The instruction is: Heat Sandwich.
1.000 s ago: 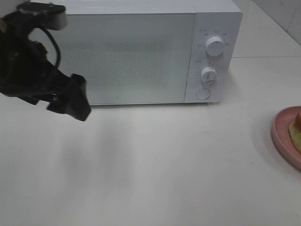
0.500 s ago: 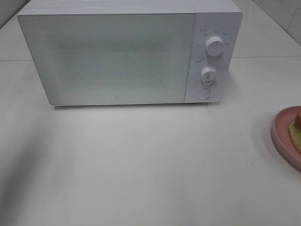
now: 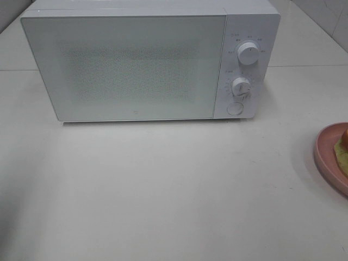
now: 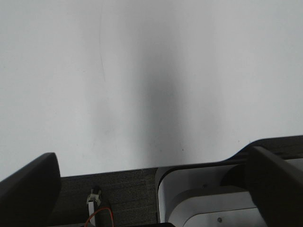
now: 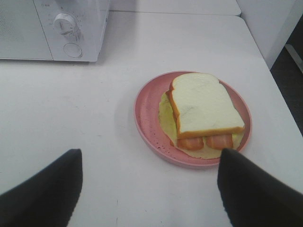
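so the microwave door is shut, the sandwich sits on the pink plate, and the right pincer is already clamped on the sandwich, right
Not quite. The right pincer is not clamped on the sandwich: in the right wrist view its fingers stand wide apart, short of the pink plate, touching nothing. The rest holds: the microwave door is shut in the exterior high view, and the sandwich sits on the plate.

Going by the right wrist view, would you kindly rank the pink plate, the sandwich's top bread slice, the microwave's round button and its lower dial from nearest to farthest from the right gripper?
Measured from the right gripper:
1. Pink plate, its near rim just ahead of the fingertips.
2. Top bread slice, on the plate, slightly farther back.
3. Round button, low on the microwave panel.
4. Lower dial, above that button.
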